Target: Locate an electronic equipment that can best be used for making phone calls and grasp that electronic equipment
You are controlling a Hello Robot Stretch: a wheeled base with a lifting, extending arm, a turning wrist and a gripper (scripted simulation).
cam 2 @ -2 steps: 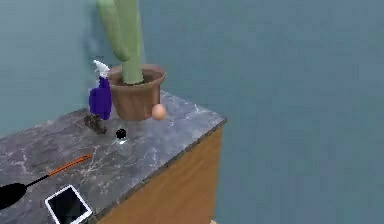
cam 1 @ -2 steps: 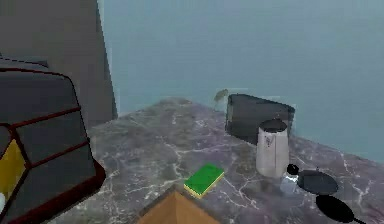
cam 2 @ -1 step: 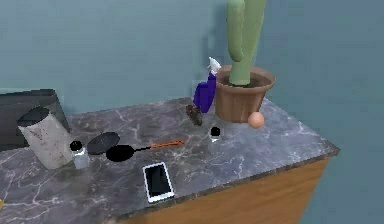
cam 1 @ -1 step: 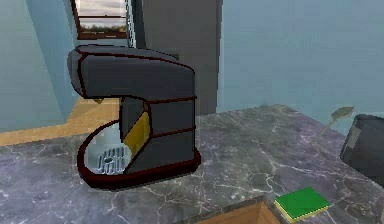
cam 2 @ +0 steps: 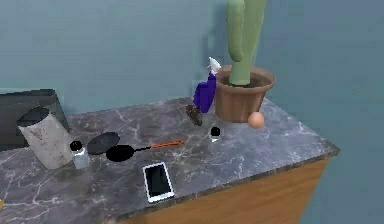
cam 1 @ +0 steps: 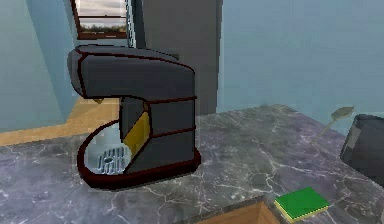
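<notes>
A phone is lying flat, screen up, on the grey marble table in the arm side view, close to the table's near edge and about midway along it. Its screen is dark inside a white rim. How the jaws are standing cannot be told.

Just behind the phone, toward the table's middle, a black frying pan is resting with its orange handle pointing toward the table's right end. A small pale shaker with a black cap is sitting just beside the pan on its left, and a grey, tilted bin-like container is standing next to that, near the table's left end. A dark box-like appliance is sitting behind it against the wall.

At the table's back right corner, a tall green cactus is growing out of a brown pot. A blue spray bottle is standing just left of the pot, a small orange ball is lying at the pot's foot, and a small dark shaker is standing in front of it.

In the forward view, a large dark grey coffee machine is standing on the marble table near its left end. A flat green thing is lying by the near edge. A window is showing beyond.
</notes>
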